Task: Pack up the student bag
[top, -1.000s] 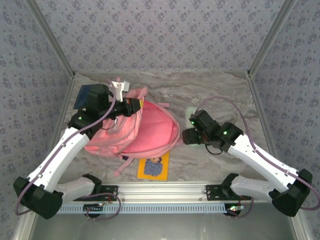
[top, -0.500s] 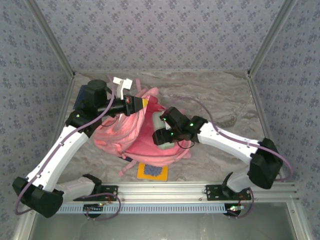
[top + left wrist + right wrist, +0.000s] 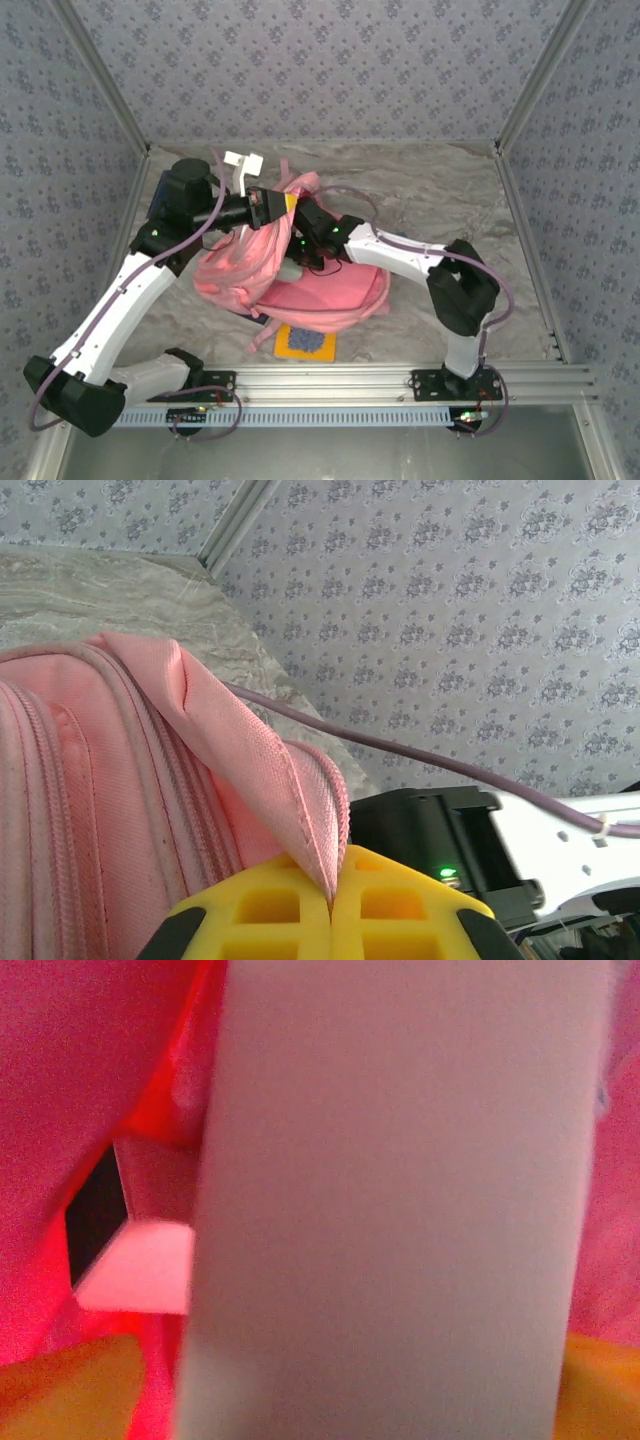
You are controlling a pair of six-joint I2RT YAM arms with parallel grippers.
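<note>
- the student bag [image 3: 330, 295] lies on the marbled table [image 3: 440, 190], left of centre, its far edge lifted.
- the left gripper [image 3: 331, 905] is clenched on the bag's pink flap edge.
- the right gripper [image 3: 293, 262], inside the bag, is open around a pale block [image 3: 400, 1210].
- a yellow-edged booklet [image 3: 308, 343] lies just near of the bag.

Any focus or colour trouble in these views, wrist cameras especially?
Right wrist: the pale item between the jaws is too near to focus, a plain blur, and the bag around it glows oversaturated red. Left wrist: sharp, bag fabric pinched in the yellow jaws shows its weave. Top external: even light, no glare.
</note>
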